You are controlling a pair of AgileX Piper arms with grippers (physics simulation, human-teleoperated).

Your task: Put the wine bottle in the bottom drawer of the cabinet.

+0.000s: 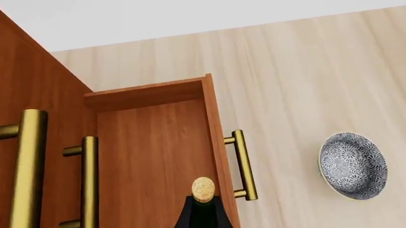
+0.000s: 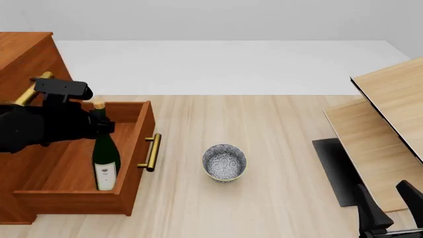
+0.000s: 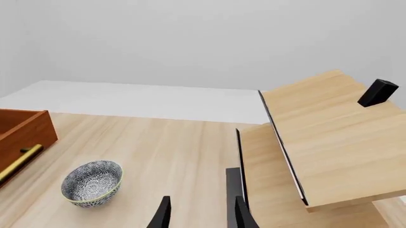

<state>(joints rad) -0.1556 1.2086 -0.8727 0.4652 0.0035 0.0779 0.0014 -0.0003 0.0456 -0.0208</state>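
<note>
The wine bottle stood upright inside the open bottom drawer of the cabinet, the left gripper clamped around its neck. The bowl sat at three o'clock (well apart). The right gripper stood parted, holding nothing.

The tall, slim dark green glass wine bottle, with its tan cork top and white label, stands upright inside the deep reddish-brown wooden bottom drawer. That drawer is pulled out from the large reddish-brown wooden cabinet, its brass bar handle facing right.
</note>
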